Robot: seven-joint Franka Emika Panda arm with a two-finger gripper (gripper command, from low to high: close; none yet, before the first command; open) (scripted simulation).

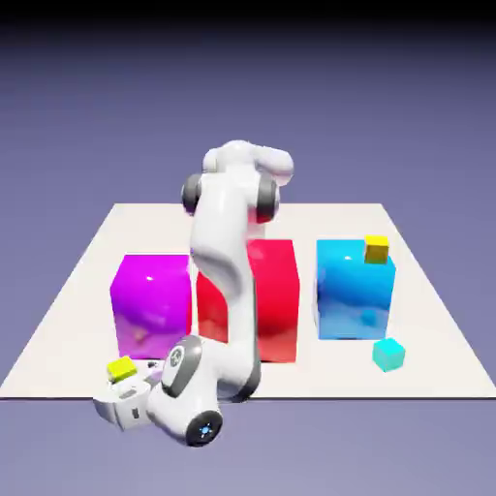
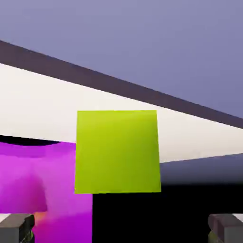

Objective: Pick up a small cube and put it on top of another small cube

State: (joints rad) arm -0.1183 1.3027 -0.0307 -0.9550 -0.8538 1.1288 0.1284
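Observation:
The small lime-yellow cube (image 1: 121,368) sits on the table near its front edge, just in front of the big magenta cube (image 1: 150,305). In the hand view the lime-yellow cube (image 2: 117,152) fills the middle, straight ahead of the gap between the fingers. My gripper (image 1: 130,382) hangs low beside it, open, its grey fingertips (image 2: 16,228) wide apart at the bottom corners with nothing gripped between them (image 2: 121,228). A small cyan cube (image 1: 388,355) lies on the table at the exterior view's right. A golden-yellow small cube (image 1: 377,249) rests on top of the big blue cube (image 1: 354,289).
Big magenta, red (image 1: 271,291) and blue cubes stand in a row across the white table (image 1: 407,218). The arm bends down over the red cube's left side. In the hand view, the magenta cube (image 2: 42,190) shows behind the lime one.

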